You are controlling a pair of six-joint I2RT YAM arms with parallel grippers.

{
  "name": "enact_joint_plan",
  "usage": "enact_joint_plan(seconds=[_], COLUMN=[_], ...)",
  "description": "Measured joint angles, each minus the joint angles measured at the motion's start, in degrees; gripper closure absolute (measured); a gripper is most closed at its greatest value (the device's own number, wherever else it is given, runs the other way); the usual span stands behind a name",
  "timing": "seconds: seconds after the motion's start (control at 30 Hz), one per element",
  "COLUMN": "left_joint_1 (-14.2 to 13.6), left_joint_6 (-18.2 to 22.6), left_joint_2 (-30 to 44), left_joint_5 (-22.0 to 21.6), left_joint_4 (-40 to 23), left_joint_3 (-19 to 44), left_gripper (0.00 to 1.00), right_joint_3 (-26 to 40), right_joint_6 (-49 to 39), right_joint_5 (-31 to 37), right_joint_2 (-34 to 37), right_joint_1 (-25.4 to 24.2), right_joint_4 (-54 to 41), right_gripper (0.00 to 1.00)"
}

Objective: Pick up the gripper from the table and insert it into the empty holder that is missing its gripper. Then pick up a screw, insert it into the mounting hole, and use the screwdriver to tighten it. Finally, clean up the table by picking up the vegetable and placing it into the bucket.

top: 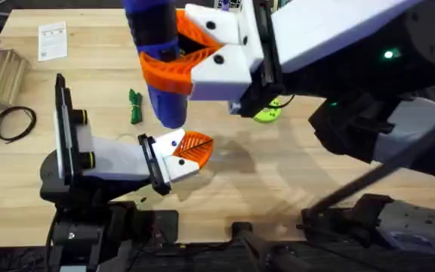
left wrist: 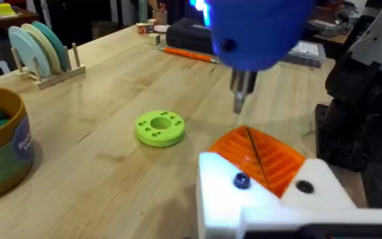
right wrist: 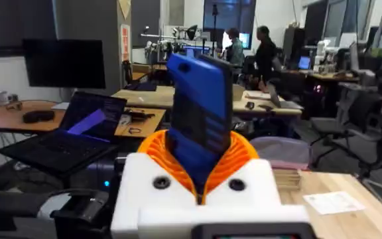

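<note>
My right gripper [top: 174,54] [right wrist: 201,159] is raised and shut on the blue screwdriver [top: 161,83] [right wrist: 201,99], orange pads on both sides of it. The screwdriver [left wrist: 257,30] hangs bit down just above my left gripper [top: 198,147] [left wrist: 251,143], which rests low over the table with its orange tips pressed together. The white holder [left wrist: 224,192] carries an orange gripper tip [left wrist: 234,149] and a small blue screw [left wrist: 242,180] in its hole. The dark green vegetable [top: 134,106] lies on the table behind the left arm. The bucket [left wrist: 5,156] stands off to one side.
A lime green ring disc [top: 269,113] [left wrist: 160,127] lies near the screwdriver. A plate rack [left wrist: 38,50] stands right of the table's middle, and a coiled black cable [top: 13,121] and a paper sheet [top: 52,39] sit toward the table's left edge. A slim orange tool [left wrist: 191,54] lies farther back.
</note>
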Motion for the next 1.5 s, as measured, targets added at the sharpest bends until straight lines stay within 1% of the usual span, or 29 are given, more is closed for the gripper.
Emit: enact_joint_plan(seconds=[0.1,0.3,0.67,0.93,1.1,1.5], left_joint_1=[0.00,0.00,0.00,0.00,0.00,0.00], left_joint_6=[0.00,0.00,0.00,0.00,0.00,0.00], left_joint_2=[0.00,0.00,-0.02,0.00,0.00,0.00], left_joint_5=[0.00,0.00,0.00,0.00,0.00,0.00], left_joint_4=[0.00,0.00,0.00,0.00,0.00,0.02], left_joint_3=[0.00,0.00,0.00,0.00,0.00,0.00], left_gripper=[0.995,0.995,0.995,0.995,0.995,0.995], right_joint_3=[-0.12,-2.40,-3.06,-3.13,-3.17,-3.17], right_joint_6=[0.45,1.41,1.86,2.05,2.04,2.04], right_joint_5=[0.00,0.01,-1.31,-1.47,-1.96,-4.27], right_joint_2=[0.31,0.33,0.57,4.38,4.44,4.44], right_joint_1=[0.00,0.00,0.00,0.00,0.00,0.37], right_joint_4=[0.30,5.87,6.07,6.27,9.15,9.15], right_gripper=[0.979,0.979,0.979,0.979,0.979,0.979])
